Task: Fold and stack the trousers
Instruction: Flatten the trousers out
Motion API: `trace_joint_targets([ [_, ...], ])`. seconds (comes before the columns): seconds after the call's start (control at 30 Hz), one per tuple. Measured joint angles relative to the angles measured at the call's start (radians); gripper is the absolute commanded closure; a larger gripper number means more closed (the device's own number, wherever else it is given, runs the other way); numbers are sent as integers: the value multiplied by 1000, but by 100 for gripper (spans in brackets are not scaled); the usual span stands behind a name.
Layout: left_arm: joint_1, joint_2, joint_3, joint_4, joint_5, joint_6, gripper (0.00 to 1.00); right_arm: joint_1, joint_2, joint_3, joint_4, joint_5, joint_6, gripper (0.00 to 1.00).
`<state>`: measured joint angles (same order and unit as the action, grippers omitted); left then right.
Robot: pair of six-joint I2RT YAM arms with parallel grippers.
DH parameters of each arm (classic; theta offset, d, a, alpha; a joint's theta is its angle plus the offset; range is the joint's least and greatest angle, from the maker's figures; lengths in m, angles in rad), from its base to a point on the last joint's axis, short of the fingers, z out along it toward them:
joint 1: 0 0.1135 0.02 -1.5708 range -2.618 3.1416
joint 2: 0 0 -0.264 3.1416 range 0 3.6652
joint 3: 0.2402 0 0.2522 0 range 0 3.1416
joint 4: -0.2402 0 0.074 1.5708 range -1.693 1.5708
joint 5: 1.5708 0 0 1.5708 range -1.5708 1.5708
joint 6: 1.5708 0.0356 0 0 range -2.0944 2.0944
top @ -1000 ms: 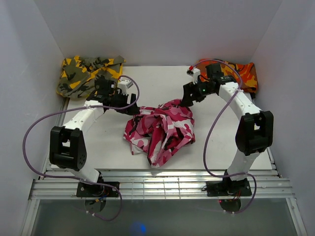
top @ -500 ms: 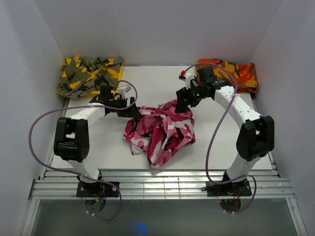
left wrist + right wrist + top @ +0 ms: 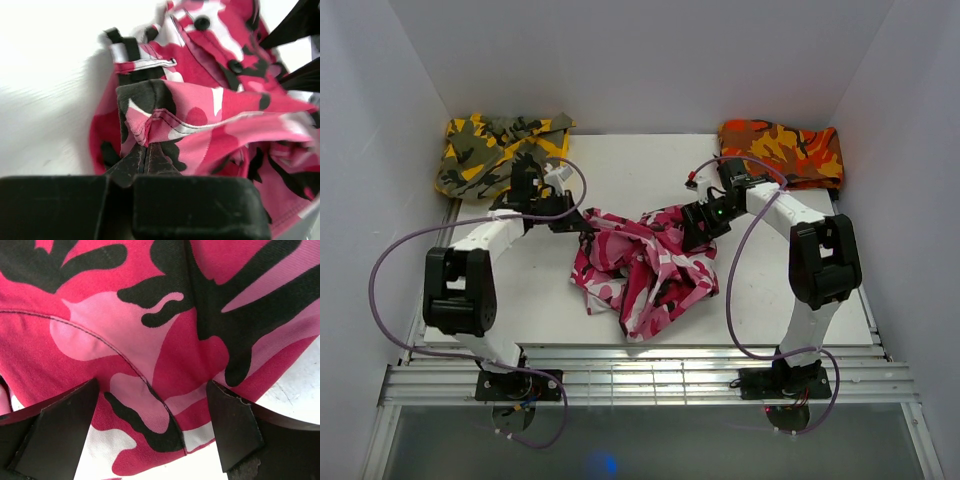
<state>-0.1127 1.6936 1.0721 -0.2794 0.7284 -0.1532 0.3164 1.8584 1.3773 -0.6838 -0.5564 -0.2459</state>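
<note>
The trousers lay crumpled in a heap at the middle of the table, with no fold made and nothing stacked. The left gripper was pressed together, pinching a seamed edge of the cloth. The right gripper stood spread over the heap's right side, gripping nothing. Judgement: spreading, folding and stacking were all outstanding.

Trousers on table, ctr-front.
</note>
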Motion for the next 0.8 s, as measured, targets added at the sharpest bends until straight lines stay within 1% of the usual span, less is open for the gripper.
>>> trace_joint_targets([
  [0.07,53,-95,0,-55,-24,6,100,0,-3,-24,14,0,5,9],
  [0.13,131,-204,7,-102,-64,22,100,0,-11,-42,34,0,11,20],
  [0.17,181,-262,14,-126,-96,32,100,-1,-19,-48,40,0,16,28],
  [0.2,230,-319,24,-148,-128,42,100,-1,-28,-51,40,0,23,46],
  [0.23,292,-377,38,-168,-162,56,100,-1,-39,-52,41,-2,22,58],
  [0.27,339,-421,47,-183,-191,69,100,-1,-51,-52,44,-7,25,72],
  [0.3,372,-451,55,-198,-218,79,100,-1,-66,-52,47,-10,28,92],
  [0.37,416,-500,64,-233,-273,102,100,-1,-99,-52,53,-16,43,92],
  [0.43,427,-510,65,-272,-326,116,100,-5,-140,-63,65,-18,62,92],
  [0.53,439,-457,63,-330,-402,128,100,-33,-246,-136,92,4,95,92],
  [0.63,462,-384,48,-372,-467,135,100,-101,-360,-223,92,44,111,91],
  [0.67,467,-362,43,-385,-483,137,100,-125,-395,-245,86,58,105,81],
  [0.7,474,-342,37,-393,-494,138,100,-146,-422,-257,74,66,97,53],
  [0.73,478,-326,33,-401,-503,138,100,-154,-441,-259,61,69,89,43],
  [0.8,479,-305,26,-412,-513,138,100,-134,-448,-228,34,76,61,35],
])
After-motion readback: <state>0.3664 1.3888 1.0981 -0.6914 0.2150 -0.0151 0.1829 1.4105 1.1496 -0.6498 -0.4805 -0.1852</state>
